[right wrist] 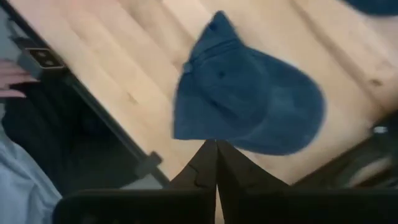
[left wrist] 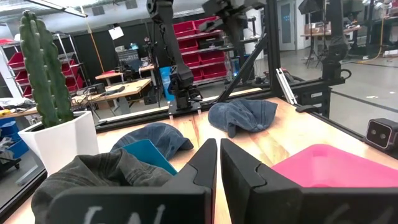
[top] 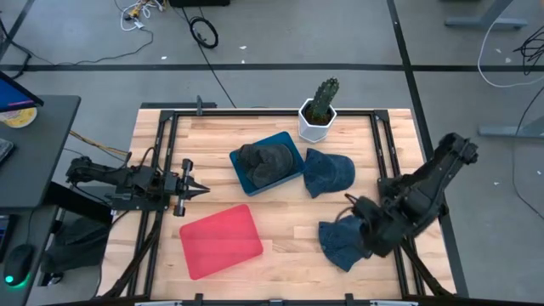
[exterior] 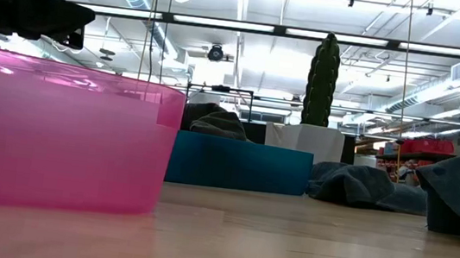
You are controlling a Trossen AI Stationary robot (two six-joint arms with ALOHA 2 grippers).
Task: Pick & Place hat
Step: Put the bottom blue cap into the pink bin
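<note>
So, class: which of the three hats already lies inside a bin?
The dark grey hat, in the blue bin. Both blue hats lie on the bare table.

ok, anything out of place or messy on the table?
Nothing damaged or spilled. Two blue hats lie crumpled on bare wood: one beside the blue tray, one near the front edge under the right end effector. A dark hat overfills the blue tray. The pink tray sits askew.
</note>
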